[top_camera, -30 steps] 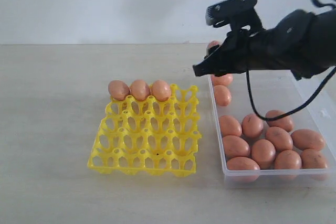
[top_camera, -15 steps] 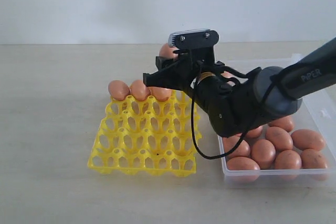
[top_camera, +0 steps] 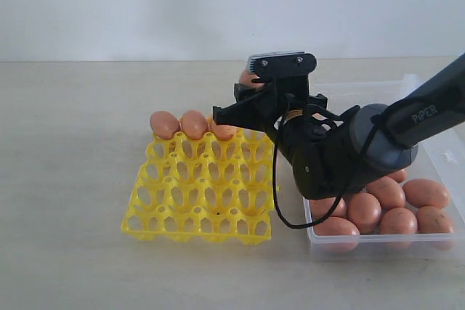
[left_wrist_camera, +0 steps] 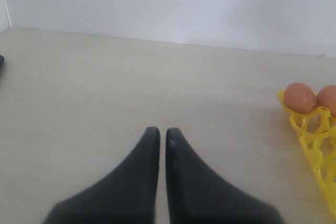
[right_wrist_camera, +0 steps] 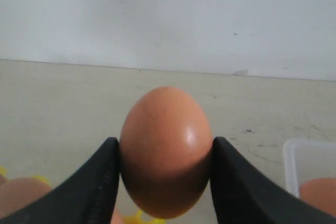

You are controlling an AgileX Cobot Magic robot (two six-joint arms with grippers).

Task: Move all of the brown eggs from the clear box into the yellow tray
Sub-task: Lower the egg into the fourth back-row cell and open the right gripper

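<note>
The right gripper [right_wrist_camera: 165,153] clamps one brown egg [right_wrist_camera: 165,129] between its fingers, raised over the far right corner of the yellow tray [top_camera: 200,201]; three eggs [top_camera: 193,124] sit in the tray's far row; other eggs [top_camera: 425,192] lie in the clear box [top_camera: 378,241] on the right; the left gripper [left_wrist_camera: 162,136] is closed on nothing above the worktop [top_camera: 65,179].
</note>
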